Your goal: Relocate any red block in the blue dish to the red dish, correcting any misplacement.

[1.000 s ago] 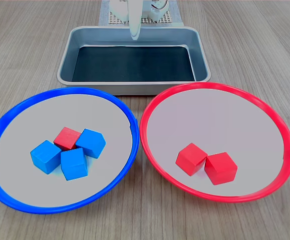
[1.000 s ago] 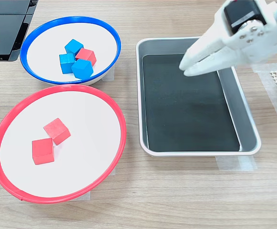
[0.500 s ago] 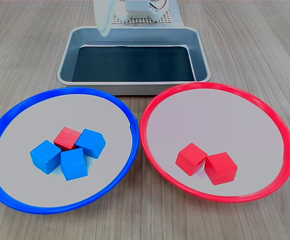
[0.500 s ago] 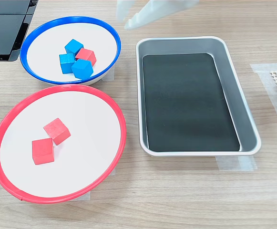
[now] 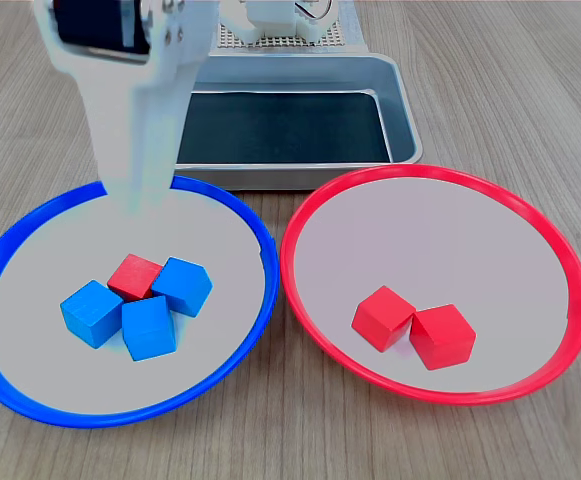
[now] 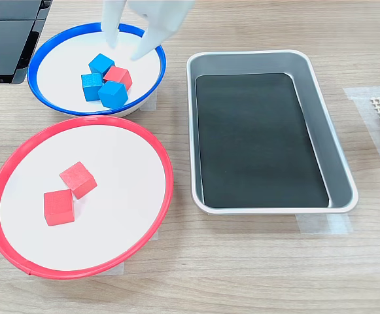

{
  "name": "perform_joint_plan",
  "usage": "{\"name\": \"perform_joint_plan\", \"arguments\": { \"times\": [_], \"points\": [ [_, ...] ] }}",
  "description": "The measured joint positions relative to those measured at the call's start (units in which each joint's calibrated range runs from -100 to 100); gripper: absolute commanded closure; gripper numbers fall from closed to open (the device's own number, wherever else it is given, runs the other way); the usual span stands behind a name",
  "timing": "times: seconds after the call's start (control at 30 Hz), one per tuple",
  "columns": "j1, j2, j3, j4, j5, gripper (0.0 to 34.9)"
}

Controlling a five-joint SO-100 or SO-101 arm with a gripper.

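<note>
With its fingers spread and empty, the gripper (image 6: 125,44) hangs over the blue dish (image 6: 152,46) at the second exterior view's upper left, the red block (image 6: 118,76) lying just below it in frame, wedged among three blue cubes (image 6: 113,94).

The red block (image 5: 134,275), a small matte cube, lies flat in the blue dish (image 5: 30,225), touching blue cubes (image 5: 150,326). The red dish (image 5: 300,215), just beside it, is round, shallow, grey inside, and holds two red cubes (image 5: 414,327).
</note>
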Motion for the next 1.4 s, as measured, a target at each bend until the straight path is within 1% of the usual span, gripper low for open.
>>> {"name": "perform_joint_plan", "arguments": {
  "times": [0.4,0.83,1.13,1.4],
  "points": [
    [1.0,7.5,-4.8,1.2,-1.8,26.0],
    [1.4,12.4,-9.6,1.2,-2.2,25.8],
    [1.4,15.7,-12.7,1.1,-2.5,24.2],
    [1.4,16.1,-12.9,-0.1,-2.5,24.5]
  ]
}}
